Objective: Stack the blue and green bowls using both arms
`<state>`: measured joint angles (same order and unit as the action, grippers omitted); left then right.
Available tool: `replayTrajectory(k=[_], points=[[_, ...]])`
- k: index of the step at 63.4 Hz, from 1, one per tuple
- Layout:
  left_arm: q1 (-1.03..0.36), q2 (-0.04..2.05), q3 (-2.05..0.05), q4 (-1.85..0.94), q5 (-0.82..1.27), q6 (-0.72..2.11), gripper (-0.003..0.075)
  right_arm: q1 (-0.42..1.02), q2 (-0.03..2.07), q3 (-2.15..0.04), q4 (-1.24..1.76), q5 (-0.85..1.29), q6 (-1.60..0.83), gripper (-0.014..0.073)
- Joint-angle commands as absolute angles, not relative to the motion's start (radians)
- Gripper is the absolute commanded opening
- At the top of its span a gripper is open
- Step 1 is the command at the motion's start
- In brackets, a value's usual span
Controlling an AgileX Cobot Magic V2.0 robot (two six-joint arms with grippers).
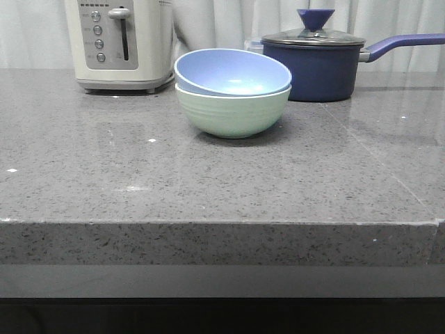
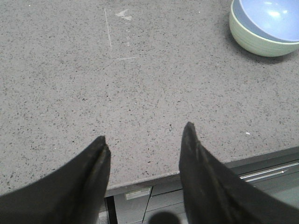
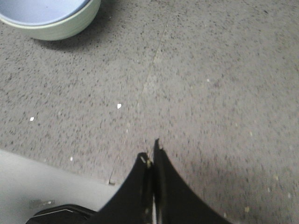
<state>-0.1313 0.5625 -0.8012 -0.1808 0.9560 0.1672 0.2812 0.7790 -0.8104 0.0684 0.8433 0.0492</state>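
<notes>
Blue bowl nested in green bowl, tilted, its rim higher at 9 o'clock. Both matte, faintly ridged, alike in size; green one paler at the rim. Stacked at 12 o'clock on the grey speckled surface, toaster at 10 o'clock, lidded navy saucepan at 2 o'clock. Left hand spread wide, empty, over the surface edge. Right hand pressed together, holding nothing, well apart from the bowls.

Low front view across the counter; both wrist views downward from its near edge.
</notes>
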Motion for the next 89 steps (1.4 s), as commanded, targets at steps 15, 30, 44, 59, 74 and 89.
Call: replayTrajectory(k=[15,30,44,59,74,89], points=[[-0.131,0.565,-0.826,-0.194,0.892,0.159,0.0276,0.281,0.532,-0.691,0.052,0.804,0.074,-0.0054],[-0.131,0.565,-0.826,-0.194,0.892,0.159,-0.0022,0.281,0.500,-0.656,0.052,0.808,0.074,-0.0054],[-0.131,0.565,-0.826,-0.196,0.892,0.159,-0.0020,0.281,0.500,-0.656,0.053,0.816,0.074,-0.0054],[-0.131,0.565,-0.826,-0.196,0.892,0.159,-0.0020,0.281,0.500,-0.656,0.053,0.816,0.074,-0.0054],[-0.107,0.475,-0.780,-0.200,0.849,0.159,-0.0020,0.281,0.500,-0.656,0.053,0.818,0.074,-0.0054],[0.020,0.214,-0.525,-0.181,0.537,0.161,-0.0020,0.281,0.500,-0.656,0.053,0.818,0.074,-0.0054]])
